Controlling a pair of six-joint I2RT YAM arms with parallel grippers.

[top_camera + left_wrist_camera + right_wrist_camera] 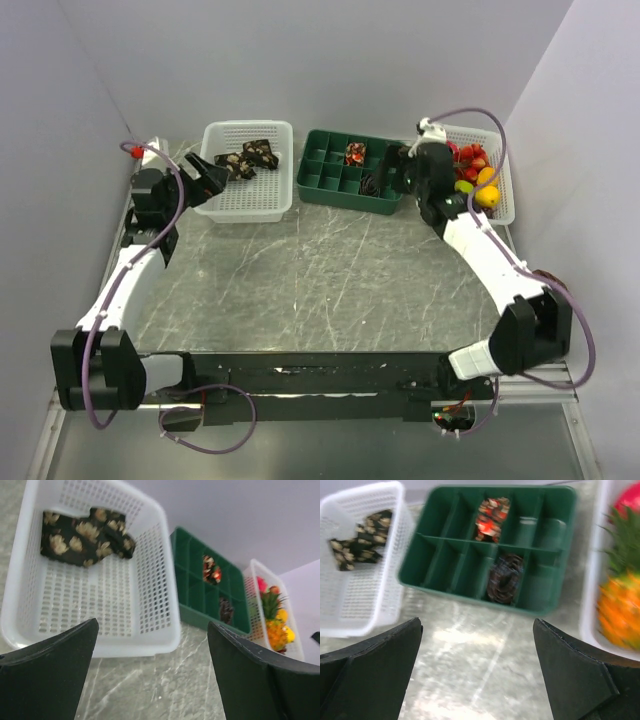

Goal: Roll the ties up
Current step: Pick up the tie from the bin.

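A black tie with tan flowers [246,158] lies bunched in the white basket [262,203]; it shows in the left wrist view [85,537] and the right wrist view [360,544]. A reddish rolled tie [355,153] [491,513] and a dark rolled tie [369,184] [503,578] sit in compartments of the green tray [322,190]. My left gripper [211,179] is open and empty at the basket's left edge. My right gripper [391,170] is open and empty at the tray's right end.
A second white basket [503,205] with red, orange and yellow toy fruit stands at the back right, behind the right arm. Grey walls close in the left, back and right. Purple cables loop along both arms.
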